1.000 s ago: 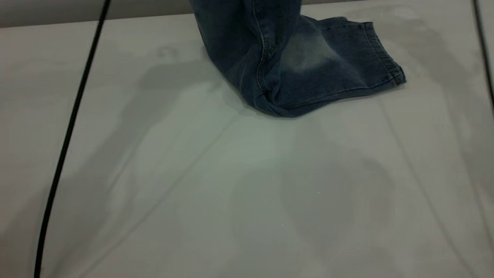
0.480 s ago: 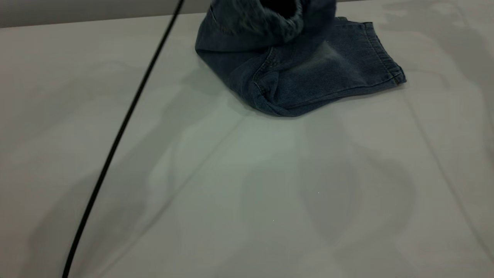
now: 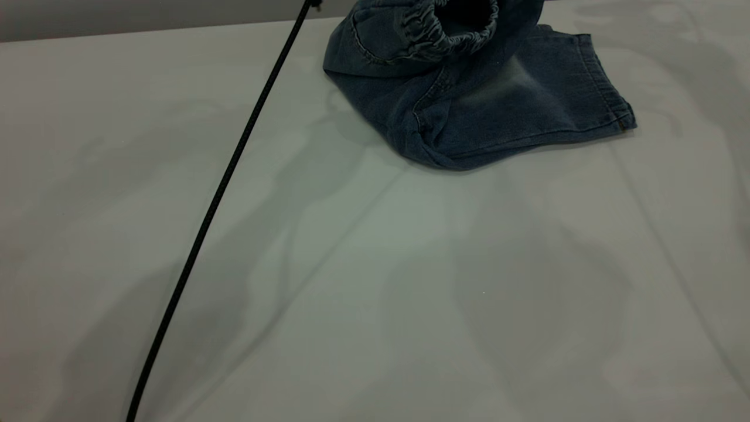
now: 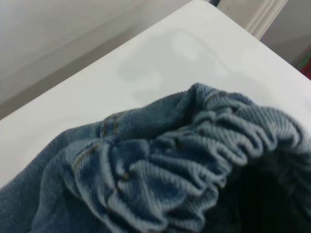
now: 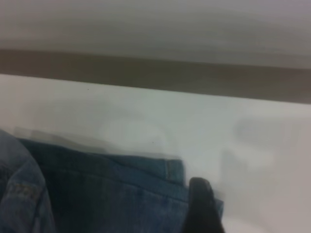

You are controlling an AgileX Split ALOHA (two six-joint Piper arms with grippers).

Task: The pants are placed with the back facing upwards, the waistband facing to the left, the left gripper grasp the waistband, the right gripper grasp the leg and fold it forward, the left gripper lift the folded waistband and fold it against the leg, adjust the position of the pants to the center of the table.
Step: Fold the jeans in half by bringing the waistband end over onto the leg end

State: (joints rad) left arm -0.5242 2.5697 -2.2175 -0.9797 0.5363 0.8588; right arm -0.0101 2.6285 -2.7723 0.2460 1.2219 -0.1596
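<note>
The blue denim pants (image 3: 498, 111) lie at the far edge of the table, folded lengthwise. Their leg cuffs (image 3: 603, 82) point right. The gathered elastic waistband (image 3: 445, 29) is held up off the table and curls over the legs. In the left wrist view the waistband (image 4: 194, 160) fills the lower part of the picture right at my left gripper, which holds it; the gripper itself is hidden by denim. My right gripper (image 5: 204, 206) shows as a dark shape just above the leg cuff corner (image 5: 170, 170) of the pants (image 5: 97, 194).
A black cable (image 3: 222, 181) runs diagonally across the left half of the white table (image 3: 351, 281). Arm shadows fall on the bare tabletop. Beyond the far table edge runs a grey wall (image 5: 155, 29).
The waistband has come down from a raised column and moved right over the legs. The pants have slid slightly right. The cable has swung to the right.
</note>
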